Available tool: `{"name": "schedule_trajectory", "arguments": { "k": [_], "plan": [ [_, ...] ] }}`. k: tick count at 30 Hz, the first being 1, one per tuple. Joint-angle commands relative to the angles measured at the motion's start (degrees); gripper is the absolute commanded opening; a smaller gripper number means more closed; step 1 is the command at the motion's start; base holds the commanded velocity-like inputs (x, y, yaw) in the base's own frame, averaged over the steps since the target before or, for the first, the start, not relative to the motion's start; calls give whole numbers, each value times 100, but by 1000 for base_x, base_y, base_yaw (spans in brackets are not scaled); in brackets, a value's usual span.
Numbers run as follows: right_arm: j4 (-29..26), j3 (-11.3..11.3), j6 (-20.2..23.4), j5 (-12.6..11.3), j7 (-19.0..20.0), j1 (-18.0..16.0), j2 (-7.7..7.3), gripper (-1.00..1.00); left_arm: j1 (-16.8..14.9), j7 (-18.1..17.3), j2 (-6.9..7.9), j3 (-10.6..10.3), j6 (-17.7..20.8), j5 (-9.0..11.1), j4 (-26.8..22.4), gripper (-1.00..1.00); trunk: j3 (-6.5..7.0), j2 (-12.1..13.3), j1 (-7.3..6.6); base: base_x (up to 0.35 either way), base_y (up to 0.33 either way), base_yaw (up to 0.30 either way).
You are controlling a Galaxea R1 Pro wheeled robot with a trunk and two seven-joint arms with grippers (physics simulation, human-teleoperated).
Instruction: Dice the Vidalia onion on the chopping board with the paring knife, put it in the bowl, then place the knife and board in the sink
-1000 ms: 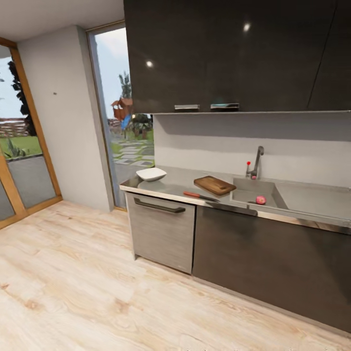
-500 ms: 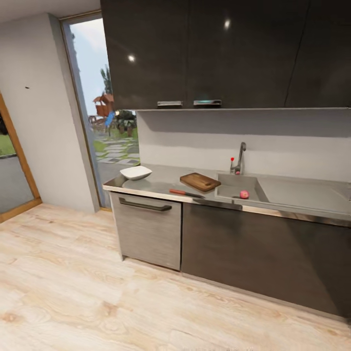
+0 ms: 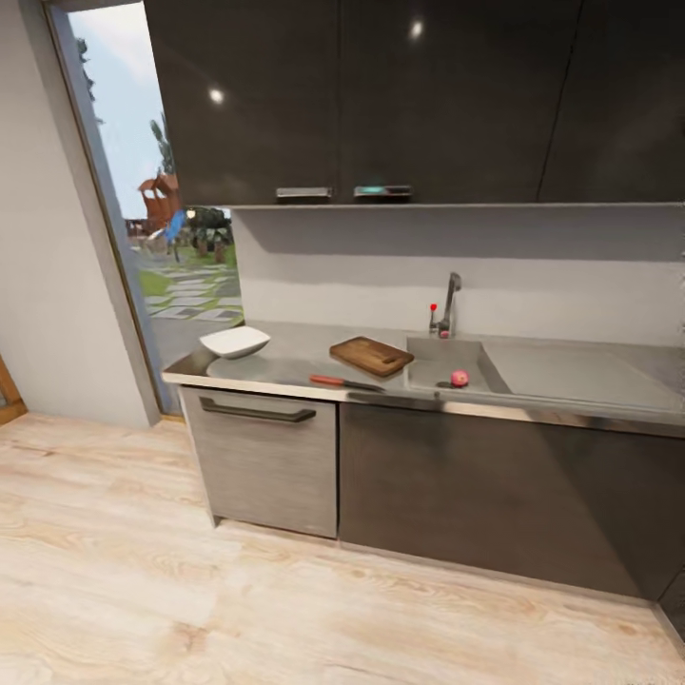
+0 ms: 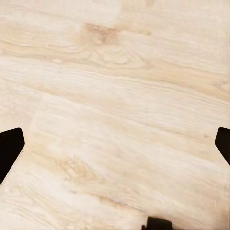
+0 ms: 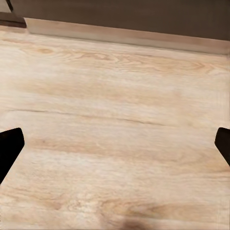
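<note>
One small pinkish onion (image 3: 459, 378) sits in the sink (image 3: 433, 374), well apart from both grippers. Left of it the chopping board (image 3: 371, 356) lies flat, the paring knife (image 3: 344, 382) near the countertop (image 3: 285, 366) edge, the bowl (image 3: 234, 342) farther left. Both the left gripper (image 4: 115, 143) and the right gripper (image 5: 115, 143) hang over bare wooden floor (image 5: 115, 120), jaws apparently spread wide.

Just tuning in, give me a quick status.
Both grippers open over wood floor, left gripper, right gripper. Onion in sink; knife beside board. Nothing blocking counter.
</note>
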Motion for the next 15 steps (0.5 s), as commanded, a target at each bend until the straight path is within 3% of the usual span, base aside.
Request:
{"name": "schedule_trajectory", "arguments": {
  "k": [1, 15],
  "plan": [
    [-2, 0, -11, 2, -18, -2, 2, 100, -2, -3, 0, -2, -20, 29, 3, 100, -12, -3, 3, 249, 178, -200],
    [-2, 0, -12, 2, -18, -4, 2, 100, -2, -3, 1, -3, -20, 35, 3, 100, -108, -3, 3, 212, 193, -199]
  ]
}}
